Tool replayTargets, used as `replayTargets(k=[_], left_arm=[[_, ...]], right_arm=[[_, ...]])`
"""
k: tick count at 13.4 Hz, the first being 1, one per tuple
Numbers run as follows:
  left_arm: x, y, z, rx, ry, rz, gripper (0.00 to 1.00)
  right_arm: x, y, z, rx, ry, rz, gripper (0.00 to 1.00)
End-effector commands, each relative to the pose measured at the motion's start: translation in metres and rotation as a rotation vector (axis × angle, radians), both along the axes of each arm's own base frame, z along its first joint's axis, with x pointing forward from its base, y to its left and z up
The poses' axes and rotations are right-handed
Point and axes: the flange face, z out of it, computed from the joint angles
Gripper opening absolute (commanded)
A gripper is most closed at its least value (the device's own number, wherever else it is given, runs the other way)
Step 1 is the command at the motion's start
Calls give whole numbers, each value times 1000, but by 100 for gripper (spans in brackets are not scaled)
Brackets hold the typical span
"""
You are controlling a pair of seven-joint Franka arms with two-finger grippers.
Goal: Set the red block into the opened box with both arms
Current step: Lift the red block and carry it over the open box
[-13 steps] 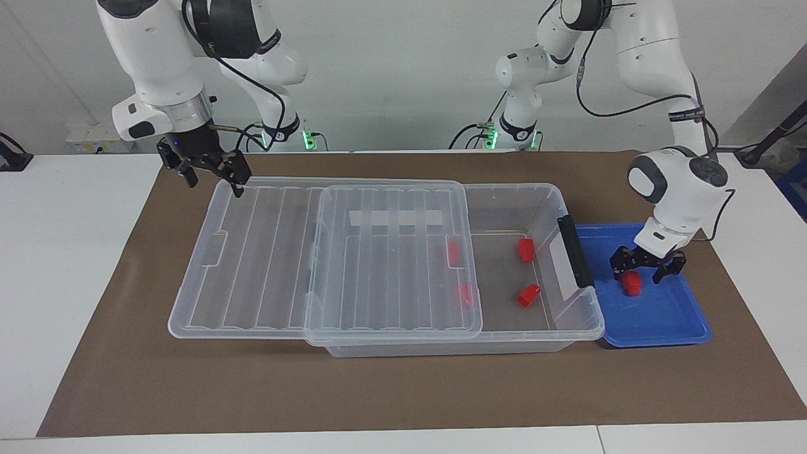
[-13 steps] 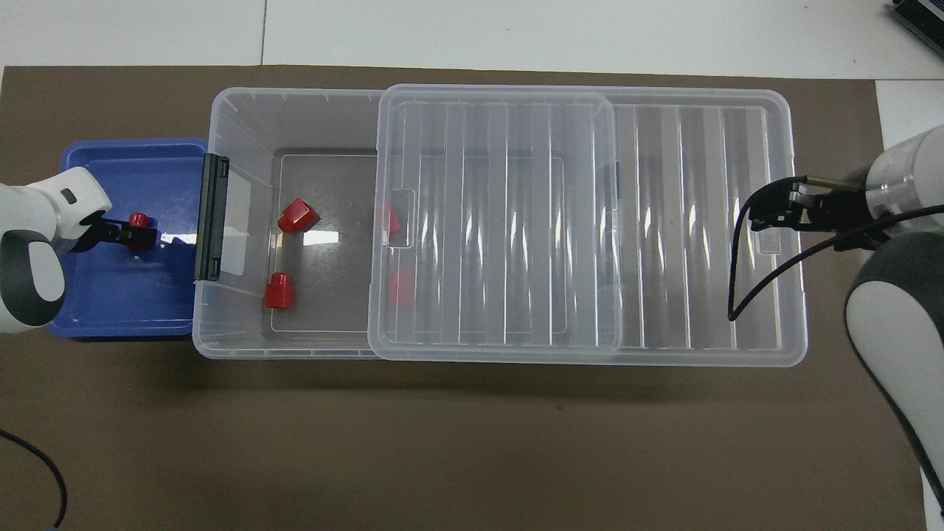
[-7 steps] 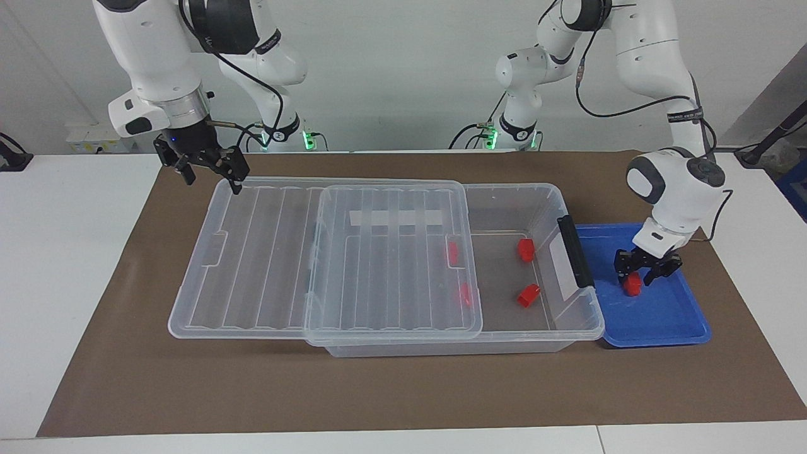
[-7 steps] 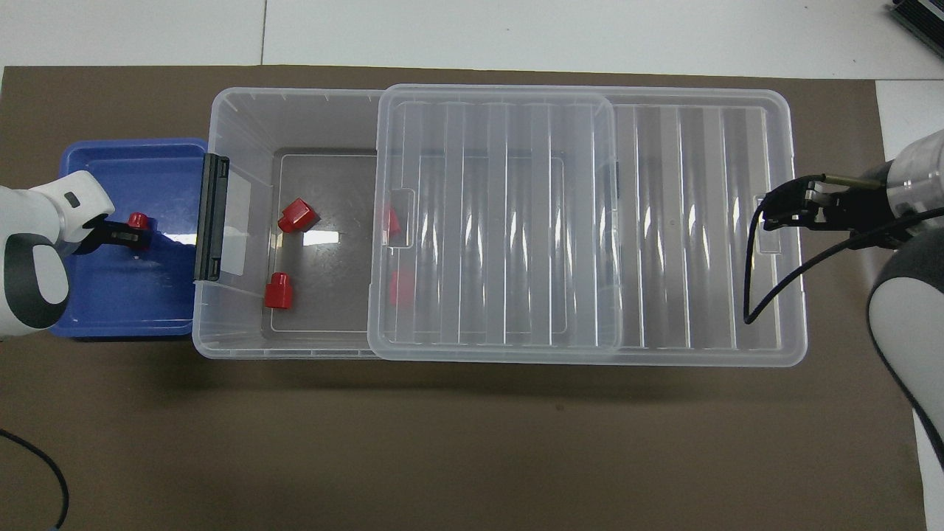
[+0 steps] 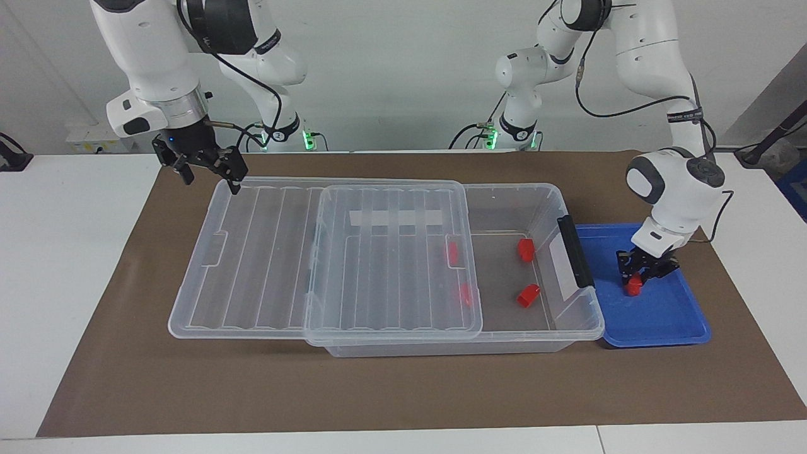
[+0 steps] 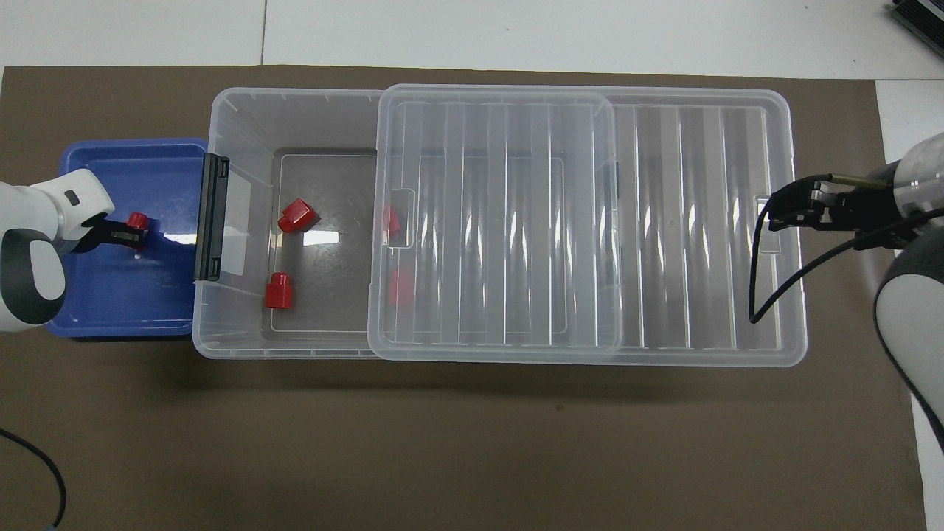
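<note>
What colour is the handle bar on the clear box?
Dark grey, nearly black: the handle shows best in the overhead view.

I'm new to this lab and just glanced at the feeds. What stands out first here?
The big clear box fills the middle of the mat, its lid slid toward the right arm's end, with red blocks lying on its floor. At the left arm's end, the left gripper has its jaws shut on a red block in the blue tray. The right gripper waits open over the lid's outer end.
</note>
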Motion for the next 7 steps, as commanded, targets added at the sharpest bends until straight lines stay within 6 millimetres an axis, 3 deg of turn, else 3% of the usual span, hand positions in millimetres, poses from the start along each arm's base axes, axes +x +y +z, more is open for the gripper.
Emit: replayTargets(k=[1, 3, 4, 7], left_arm=[[20, -2, 95, -27, 97, 64, 0], [22, -18, 173, -51, 187, 159, 0], [18, -42, 197, -55, 238, 202, 0], [-6, -147, 246, -41, 284, 383, 0]], right_arm=[[-2, -5, 3, 17, 11, 34, 100], [-4, -11, 6, 16, 8, 25, 100], [-6, -13, 10, 17, 5, 23, 100], [-6, -23, 10, 69, 6, 17, 100]])
